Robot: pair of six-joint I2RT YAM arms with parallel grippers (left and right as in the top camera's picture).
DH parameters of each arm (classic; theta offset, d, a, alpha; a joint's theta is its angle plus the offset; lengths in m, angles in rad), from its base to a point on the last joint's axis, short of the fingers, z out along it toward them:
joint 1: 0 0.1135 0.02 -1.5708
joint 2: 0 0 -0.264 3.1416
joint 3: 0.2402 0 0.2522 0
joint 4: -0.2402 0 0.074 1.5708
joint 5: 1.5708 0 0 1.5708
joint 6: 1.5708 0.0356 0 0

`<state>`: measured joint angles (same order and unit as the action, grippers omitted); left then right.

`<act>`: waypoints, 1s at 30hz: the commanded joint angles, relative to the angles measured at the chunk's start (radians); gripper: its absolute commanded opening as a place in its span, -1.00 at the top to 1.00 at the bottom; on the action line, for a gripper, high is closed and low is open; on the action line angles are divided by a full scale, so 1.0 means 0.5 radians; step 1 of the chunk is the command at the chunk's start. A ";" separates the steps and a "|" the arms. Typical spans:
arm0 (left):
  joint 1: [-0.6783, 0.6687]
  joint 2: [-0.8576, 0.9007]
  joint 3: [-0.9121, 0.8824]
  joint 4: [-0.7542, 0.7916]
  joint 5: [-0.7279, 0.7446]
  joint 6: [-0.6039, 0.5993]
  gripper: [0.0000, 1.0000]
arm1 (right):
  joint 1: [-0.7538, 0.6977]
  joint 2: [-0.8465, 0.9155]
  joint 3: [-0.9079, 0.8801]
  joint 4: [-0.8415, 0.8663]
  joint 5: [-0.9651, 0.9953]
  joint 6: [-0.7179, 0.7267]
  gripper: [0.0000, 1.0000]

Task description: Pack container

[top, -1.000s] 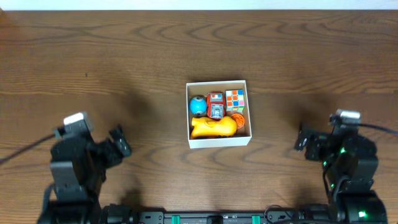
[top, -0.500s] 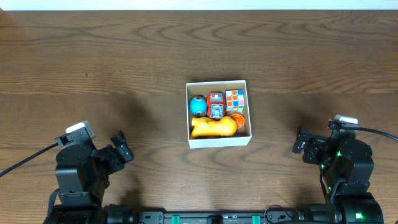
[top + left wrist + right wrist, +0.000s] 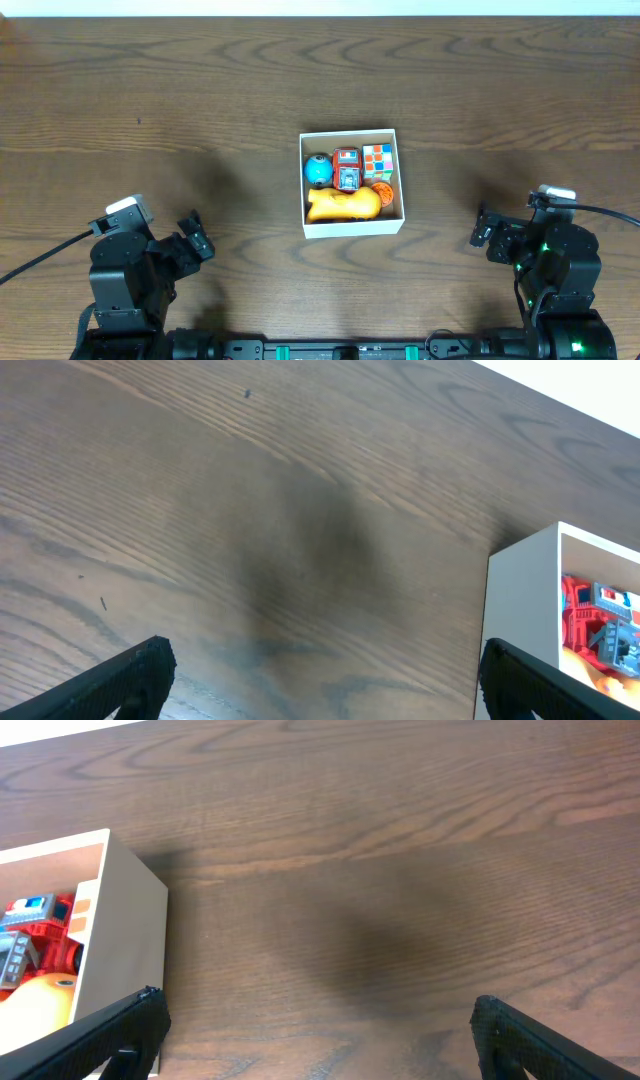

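From overhead, the container (image 3: 352, 230), a small square white-walled box, sits near the middle of the dark wood-grain surface (image 3: 150, 90). Inside it, a blue ball (image 3: 318, 170), a red toy car (image 3: 346, 169) and a colourful puzzle cube (image 3: 378, 161) line the far side. A yellow toy (image 3: 343, 205) lies along the near side, with an orange round piece (image 3: 385, 194) at its right end. The left tool (image 3: 197, 236) is at the near left and the right tool (image 3: 482, 228) at the near right. Both are well apart from the container, and nothing is between their fingers.

In the left wrist view, the left tool's two black fingers (image 3: 140, 675) show only at the bottom corners, spread wide with bare surface between them, gripping nothing. A corner of the container (image 3: 520, 620) stands at the right edge. The red toy car (image 3: 598, 622) is visible inside, with a bit of yellow below it.

In the right wrist view, the right tool's fingers (image 3: 125, 1030) likewise sit at the bottom corners, fully parted and empty. The container (image 3: 130, 945) is at the left edge, just beside the left-hand finger in the picture. They do not touch. The red toy car (image 3: 35, 925) and part of the yellow toy (image 3: 40, 1005) show inside.
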<state>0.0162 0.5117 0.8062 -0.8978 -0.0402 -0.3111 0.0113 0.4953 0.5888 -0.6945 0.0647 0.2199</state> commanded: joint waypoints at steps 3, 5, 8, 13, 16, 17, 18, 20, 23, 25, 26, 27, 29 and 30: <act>0.001 0.011 -0.008 -0.005 -0.004 -0.010 -0.96 | -0.009 -0.012 -0.007 0.002 0.021 0.022 -0.98; 0.001 0.011 -0.008 -0.005 -0.004 -0.010 -0.96 | -0.009 -0.013 -0.007 -0.018 0.082 0.003 -0.99; 0.001 0.011 -0.008 -0.006 -0.004 -0.010 -0.96 | -0.009 -0.038 -0.007 -0.078 0.094 0.003 -0.98; 0.001 0.011 -0.008 -0.005 -0.004 -0.010 -0.96 | 0.000 -0.364 -0.050 -0.185 0.057 -0.092 -0.98; 0.001 0.011 -0.008 -0.006 -0.004 -0.010 -0.96 | 0.001 -0.658 -0.169 -0.214 0.054 -0.092 -0.98; 0.001 0.011 -0.008 -0.006 -0.004 -0.010 -0.96 | 0.001 -0.741 -0.215 -0.202 0.043 -0.092 -0.98; 0.001 0.011 -0.008 -0.005 -0.004 -0.009 -0.96 | 0.001 -0.834 -0.272 -0.170 0.034 -0.092 -0.98; 0.001 0.011 -0.008 -0.006 -0.004 -0.010 -0.96 | 0.001 -0.984 -0.382 -0.062 -0.001 -0.111 -0.98; 0.001 0.011 -0.008 -0.005 -0.004 -0.010 -0.96 | 0.013 -0.940 -0.514 0.247 -0.082 -0.200 -0.99; 0.001 0.011 -0.008 -0.006 -0.004 -0.010 -0.96 | 0.018 -0.945 -0.628 0.507 -0.094 -0.249 -0.98; 0.001 0.011 -0.008 -0.006 -0.004 -0.010 -0.96 | 0.017 -0.945 -0.668 0.598 -0.092 -0.251 -0.98; 0.001 0.011 -0.008 -0.005 -0.004 -0.010 -0.96 | 0.017 -0.945 -0.729 0.719 -0.092 -0.286 -0.98; 0.001 0.011 -0.008 -0.006 -0.004 -0.010 -0.96 | 0.017 -0.945 -0.856 0.955 -0.093 -0.346 -0.98; 0.001 0.011 -0.008 -0.006 -0.004 -0.010 -0.96 | 0.017 -0.945 -0.922 1.063 -0.092 -0.356 -0.99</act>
<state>0.0162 0.5171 0.8062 -0.9001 -0.0372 -0.3111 0.0124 0.0261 0.1947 -0.2260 0.0334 0.1009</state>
